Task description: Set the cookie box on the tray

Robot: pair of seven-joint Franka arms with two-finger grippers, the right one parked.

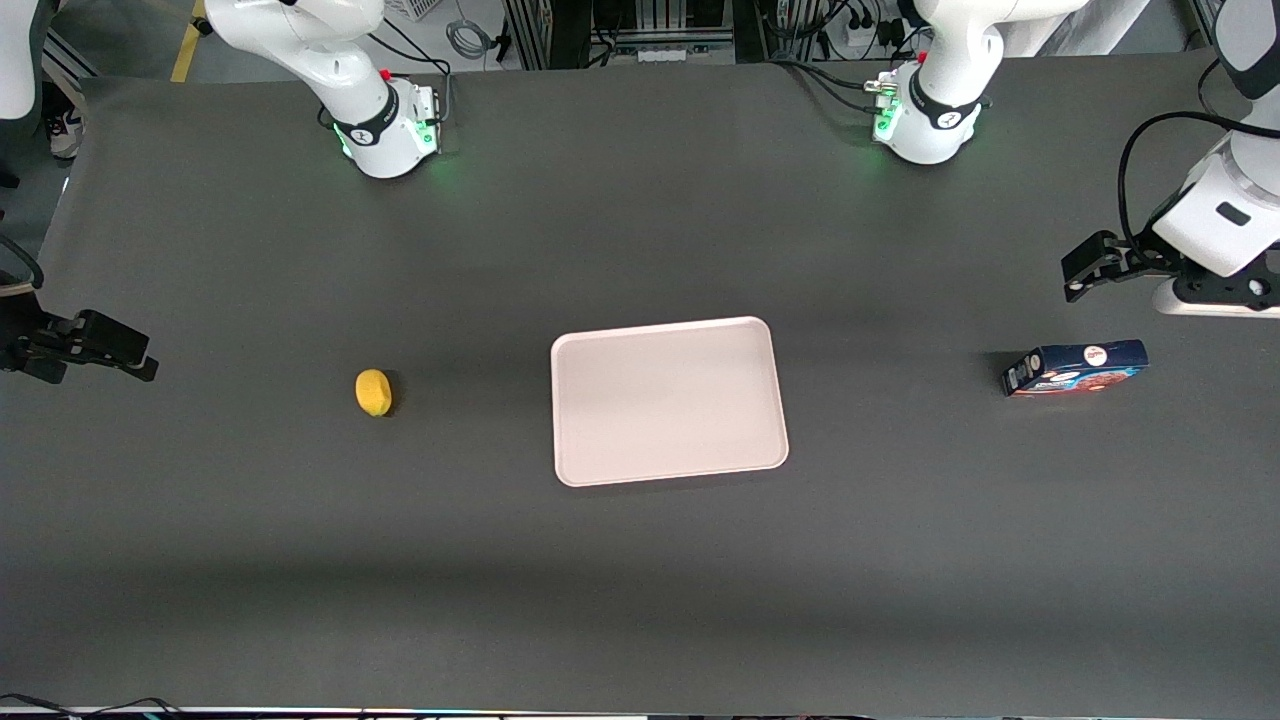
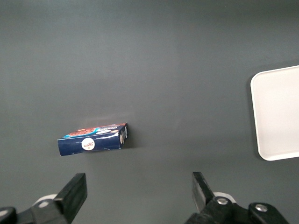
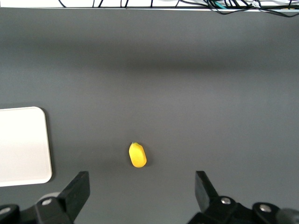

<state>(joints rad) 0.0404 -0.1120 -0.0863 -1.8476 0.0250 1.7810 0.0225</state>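
Observation:
The cookie box (image 1: 1075, 368), a small navy box with a round logo, lies flat on the dark table toward the working arm's end. In the left wrist view the cookie box (image 2: 93, 140) rests on the table, apart from the fingers. My left gripper (image 1: 1095, 268) hangs above the table, a little farther from the front camera than the box. The gripper (image 2: 139, 179) is open and holds nothing. The pale pink tray (image 1: 668, 402) sits mid-table with nothing on it, and one end of the tray (image 2: 280, 112) shows in the left wrist view.
A small yellow rounded object (image 1: 373, 392) lies toward the parked arm's end of the table, and the right wrist view also shows this yellow object (image 3: 137, 155). The two arm bases (image 1: 925, 125) stand along the table edge farthest from the front camera.

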